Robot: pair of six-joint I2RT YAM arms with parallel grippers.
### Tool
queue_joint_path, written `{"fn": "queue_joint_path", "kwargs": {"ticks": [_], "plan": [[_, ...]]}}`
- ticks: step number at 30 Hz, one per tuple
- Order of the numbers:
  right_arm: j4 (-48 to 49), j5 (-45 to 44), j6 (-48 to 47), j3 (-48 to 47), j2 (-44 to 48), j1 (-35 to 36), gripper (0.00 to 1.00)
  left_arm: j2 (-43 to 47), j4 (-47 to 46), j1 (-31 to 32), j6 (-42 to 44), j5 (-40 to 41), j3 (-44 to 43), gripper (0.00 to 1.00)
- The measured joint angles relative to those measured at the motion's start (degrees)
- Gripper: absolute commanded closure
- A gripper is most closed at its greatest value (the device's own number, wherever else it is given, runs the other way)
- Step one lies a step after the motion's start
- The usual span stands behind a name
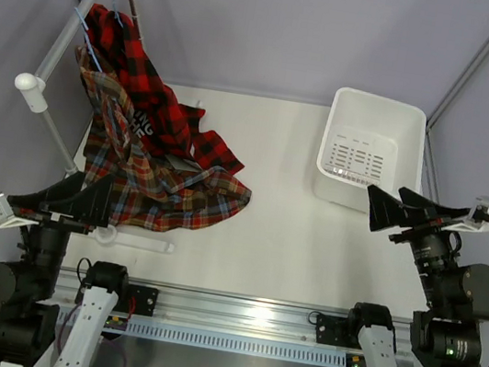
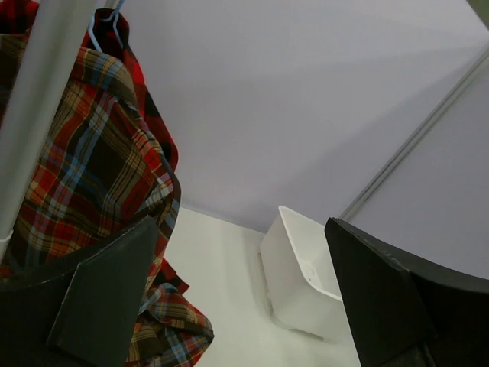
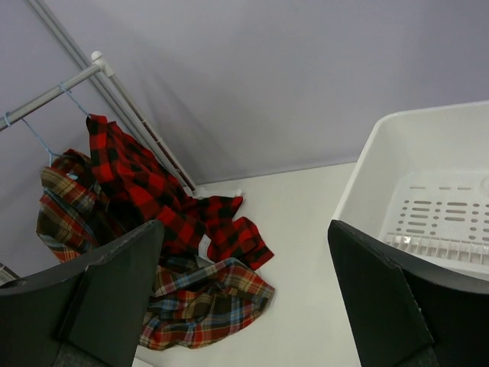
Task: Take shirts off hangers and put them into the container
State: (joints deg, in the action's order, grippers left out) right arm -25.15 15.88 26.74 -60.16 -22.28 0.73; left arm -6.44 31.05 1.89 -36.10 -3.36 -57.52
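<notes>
Flannel's floppy, so I'd pinch the red-and-black check shirt [image 1: 144, 84] at the collar by the light-blue wire hanger [image 1: 89, 36]; left claw [image 1: 93, 200] and right claw [image 1: 381, 212] gape empty.

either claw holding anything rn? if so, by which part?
Nothing held. Left claw and right claw both stand open, with nothing between their fingers.

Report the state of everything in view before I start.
red-and-black shirt, hanging from the rack, tail on the table
multicolour plaid shirt, hanging, hem pooled on the table
hangers, hooked on the rack, inside the shirts
container, upright, empty
left gripper, open, holding nothing
right gripper, open, holding nothing
</notes>
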Motion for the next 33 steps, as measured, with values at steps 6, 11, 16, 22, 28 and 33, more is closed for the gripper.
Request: {"fn": "queue_joint_path", "kwargs": {"ticks": [6,11,16,22,28,33], "plan": [[6.43,10.05,2.58,-1.86,-13.25,0.00,0.00,-2.73,9.70,0.00,0.42,9.70,-5.60,0.01],[13.77,16.52,6.95,-6.08,-28.98,4.04,0.01,-9.53,16.61,0.00,3.32,21.07,-11.87,0.01],[10.67,15.28,2.45,-28.46,-50.90,21.86,0.00,-10.54,21.33,0.00,7.34,30.97,-11.69,0.01],[5.20,14.80,-2.91,-48.35,-68.24,33.11,0.01,-12.66,24.74,0.00,10.73,37.57,-12.26,0.01],[-4.92,11.76,-9.66,-73.13,-85.31,41.92,0.01,-19.10,26.14,0.00,12.63,40.94,-10.45,0.01],[-9.44,8.22,-14.21,-83.71,-93.66,47.58,0.01,-20.72,26.73,0.00,13.64,41.00,-10.19,0.01]]}}
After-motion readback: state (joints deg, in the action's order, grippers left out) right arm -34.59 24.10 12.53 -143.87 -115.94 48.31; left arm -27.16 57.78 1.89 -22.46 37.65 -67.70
